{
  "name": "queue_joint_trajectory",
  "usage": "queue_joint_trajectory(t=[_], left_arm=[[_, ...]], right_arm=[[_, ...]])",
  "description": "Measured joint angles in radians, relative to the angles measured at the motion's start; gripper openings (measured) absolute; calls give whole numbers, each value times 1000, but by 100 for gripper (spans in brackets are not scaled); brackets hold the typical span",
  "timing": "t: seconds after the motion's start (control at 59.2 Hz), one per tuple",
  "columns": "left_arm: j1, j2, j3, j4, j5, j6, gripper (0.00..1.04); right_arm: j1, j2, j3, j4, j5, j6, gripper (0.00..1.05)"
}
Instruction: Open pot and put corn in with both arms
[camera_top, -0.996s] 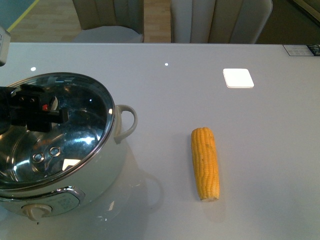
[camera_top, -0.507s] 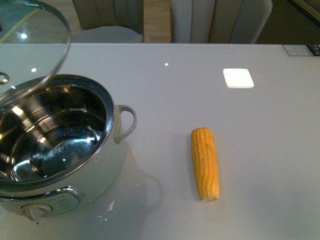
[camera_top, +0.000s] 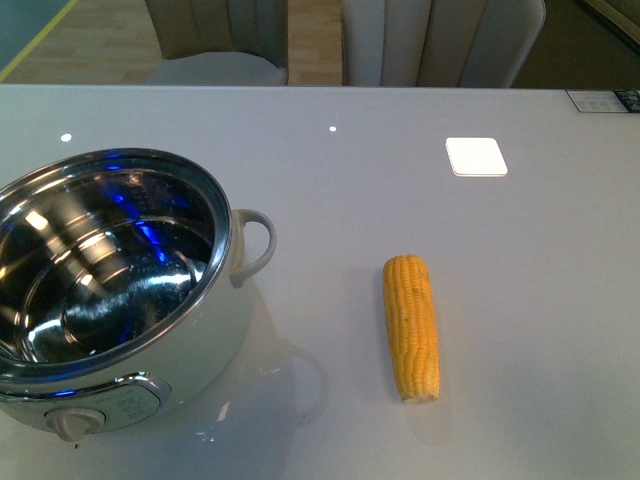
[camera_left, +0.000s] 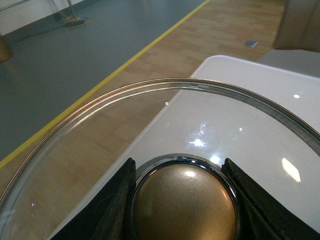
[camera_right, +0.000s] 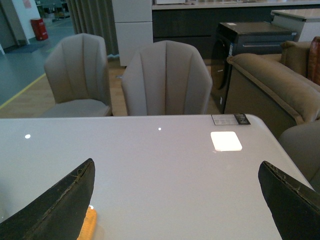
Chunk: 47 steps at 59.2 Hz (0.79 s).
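no legible text, table card (camera_top: 603, 99) and print on pot (camera_top: 215, 330) too small

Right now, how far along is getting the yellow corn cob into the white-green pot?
Done: the white-green pot stands open, steel bowl empty. In hand: the left gripper clamps the clear glass lid. Left: the yellow corn cob lies on the table; the open right gripper holds nothing.

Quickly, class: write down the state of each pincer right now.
Left pincer: closed on the lid by its knob.
Right pincer: open, holding nothing.
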<state>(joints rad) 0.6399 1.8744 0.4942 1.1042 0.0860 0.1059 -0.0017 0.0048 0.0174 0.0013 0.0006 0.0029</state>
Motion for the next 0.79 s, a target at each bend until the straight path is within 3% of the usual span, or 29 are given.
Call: queue_joint_trajectory(t=[0.118,0.321,0.794], left_arm=[[47,153,-10,130,1,18,45],[16,418,23,248,-14,5,45],[-95,706,320,278,-105,-31,45]], right_arm=[[0,0,0,0,0,0,96],[0,0,0,0,0,0,96],[0,0,0,0,0,0,96]])
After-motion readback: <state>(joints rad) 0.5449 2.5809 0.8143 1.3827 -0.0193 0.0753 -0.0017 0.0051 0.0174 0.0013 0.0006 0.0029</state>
